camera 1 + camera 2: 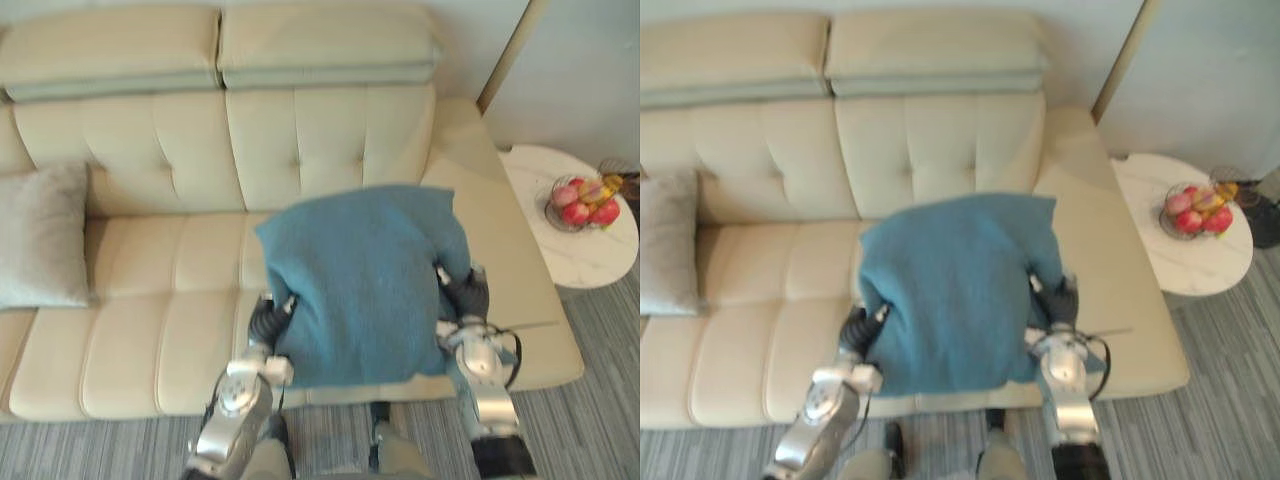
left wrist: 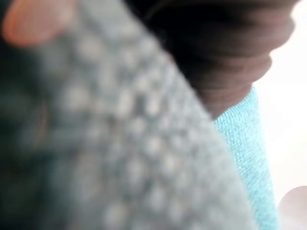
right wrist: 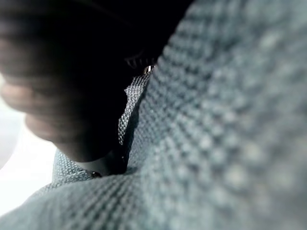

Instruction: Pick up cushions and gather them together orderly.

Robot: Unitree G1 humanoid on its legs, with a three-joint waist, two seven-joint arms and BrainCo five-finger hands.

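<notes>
Cushion (image 1: 365, 285), teal, frame centre, over sofa (image 1: 150, 330); left hand (image 1: 266, 321) and right hand (image 1: 466, 296) at its side edges; both closed on fabric; carry level toward grey cushion (image 1: 42, 235) at frame left; set beside it, edges aligned.

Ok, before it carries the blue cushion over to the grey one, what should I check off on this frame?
1. Blue cushion held between both hands, over the right half of the sofa: ok.
2. Left hand against the cushion's left edge: ok. Finger closure: ok, closed on the cloth.
3. Right hand against the cushion's right edge: ok. Finger closure: ok, also closed on the cloth.
4. Grey cushion leaning against the backrest at the sofa's left end, ready as the gathering spot: ok.
5. Fruit bowl on the side table, to the right and off a leftward route: ok.
</notes>
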